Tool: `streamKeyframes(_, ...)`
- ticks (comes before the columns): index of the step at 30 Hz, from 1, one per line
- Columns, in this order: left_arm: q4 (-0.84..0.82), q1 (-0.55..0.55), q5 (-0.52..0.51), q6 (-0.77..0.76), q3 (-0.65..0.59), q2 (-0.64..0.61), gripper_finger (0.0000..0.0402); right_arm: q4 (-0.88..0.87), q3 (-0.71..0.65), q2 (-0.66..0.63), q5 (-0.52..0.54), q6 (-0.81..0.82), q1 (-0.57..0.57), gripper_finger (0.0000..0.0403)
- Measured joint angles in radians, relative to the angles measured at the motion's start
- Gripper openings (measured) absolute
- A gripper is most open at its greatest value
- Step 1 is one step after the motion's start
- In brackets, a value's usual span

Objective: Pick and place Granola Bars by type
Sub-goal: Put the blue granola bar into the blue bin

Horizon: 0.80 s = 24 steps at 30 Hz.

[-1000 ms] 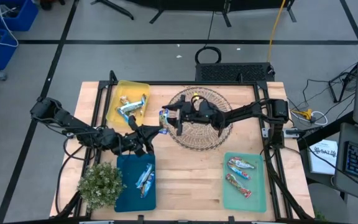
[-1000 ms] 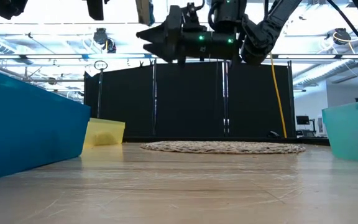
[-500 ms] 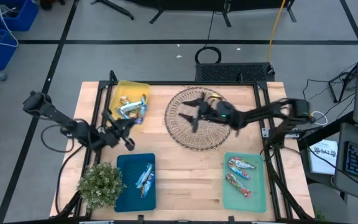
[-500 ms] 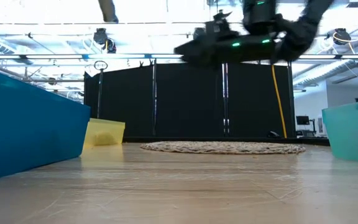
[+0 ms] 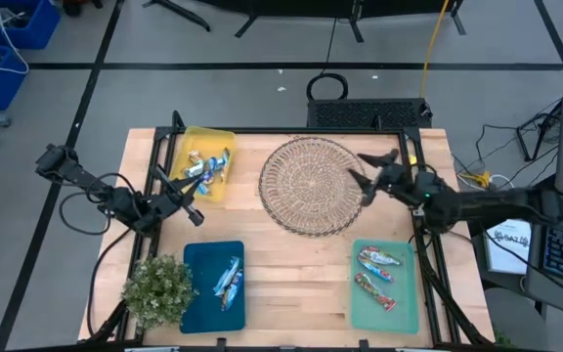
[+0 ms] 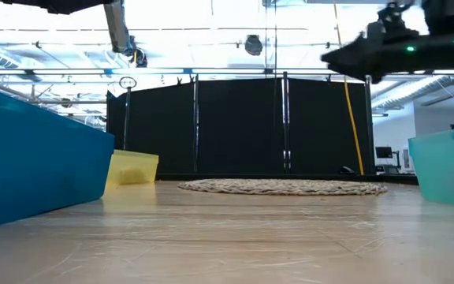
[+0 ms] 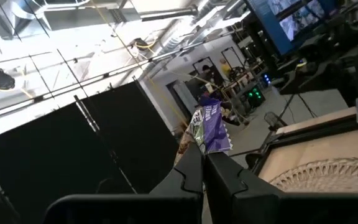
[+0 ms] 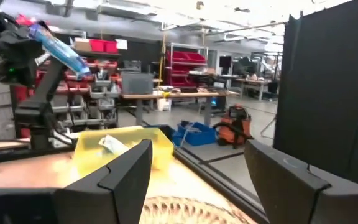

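Granola bars sorted by type on wooden surface [image 5: 301, 264]; both tools raised.

Left tool [image 5: 189, 186], clenched on one purple-wrapped bar [image 7: 210, 127], is beside the yellow tray [image 5: 203, 137]. Right tool [image 5: 368, 171], released and holding nothing, hovers at the right edge of the round wicker mat [image 5: 301, 186], which carries no bars. Yellow tray: small cluster of blue-and-silver bars [image 5: 208, 166]. Teal-blue tray [image 5: 194, 293]: blue bars [image 5: 228, 281]. Green tray [image 5: 409, 303]: three bars with red, blue and green [image 5: 374, 274]. Potted plant [image 5: 157, 288] stands at the surface's front left corner, just beside the teal-blue tray.
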Motion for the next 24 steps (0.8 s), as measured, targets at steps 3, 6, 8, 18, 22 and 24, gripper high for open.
streamKeyframes(3, -0.001, 0.000, -0.015, -0.005, 0.000, 0.000, 0.0004, -0.178, -0.013, -0.149, 0.023, 0.011, 0.000, 0.0247)
streamKeyframes(6, -0.002, 0.000, -0.024, -0.014, 0.000, 0.000, 0.0004, -0.339, -0.013, -0.250, 0.025, 0.023, 0.000, 0.0247)
streamKeyframes(8, -0.002, 0.000, -0.034, -0.014, 0.000, 0.000, 0.0004, -0.439, -0.013, -0.303, 0.025, 0.024, 0.000, 0.0247)
streamKeyframes(18, -0.005, 0.000, -0.074, -0.032, 0.000, 0.000, 0.0004, -0.532, -0.053, -0.458, 0.016, -0.045, 0.000, 0.0247)
streamKeyframes(22, -0.005, 0.001, -0.082, -0.032, 0.000, 0.000, 0.0004, -0.537, -0.100, -0.503, -0.008, -0.075, 0.000, 0.0247)
streamKeyframes(24, -0.005, 0.001, -0.082, -0.032, 0.000, 0.000, 0.0004, -0.536, -0.110, -0.519, -0.036, -0.076, 0.000, 0.0247)
